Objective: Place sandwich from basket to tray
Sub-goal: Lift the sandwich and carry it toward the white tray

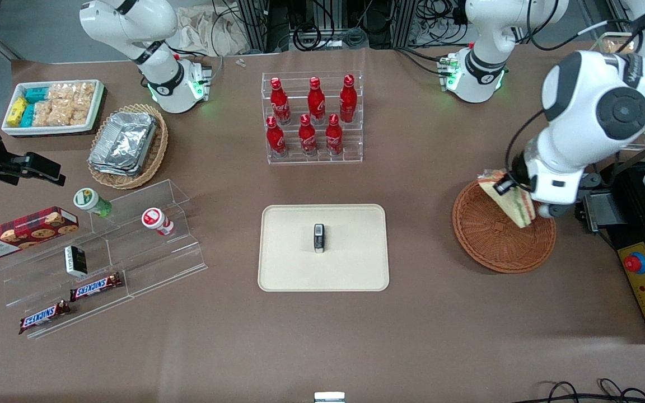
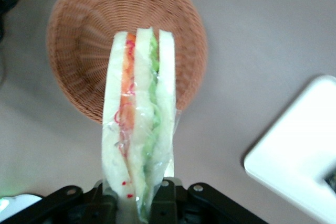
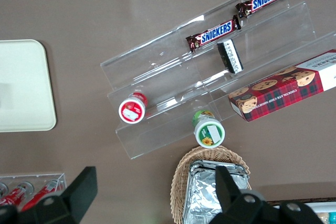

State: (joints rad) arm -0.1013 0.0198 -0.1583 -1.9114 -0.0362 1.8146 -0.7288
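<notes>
My left gripper (image 1: 506, 186) is shut on the sandwich (image 1: 514, 202), a clear-wrapped wedge of pale bread with orange-red and green filling, and holds it lifted above the reddish-brown wicker basket (image 1: 496, 238). In the left wrist view the sandwich (image 2: 138, 129) stands up from between the fingers (image 2: 164, 199), with the basket (image 2: 94, 24) below it and bare inside. The cream tray (image 1: 350, 224) lies at the table's middle, toward the parked arm's end from the basket; one of its corners shows in the left wrist view (image 2: 299, 150). A small dark object (image 1: 319, 238) stands on the tray.
A clear rack of red bottles (image 1: 312, 118) stands farther from the front camera than the tray. A yellow control box with a red button (image 1: 643, 280) lies at the working arm's end. A tiered clear stand with snacks (image 1: 98, 252), a tan foil basket (image 1: 127, 144) and a white bin (image 1: 54, 106) sit toward the parked arm's end.
</notes>
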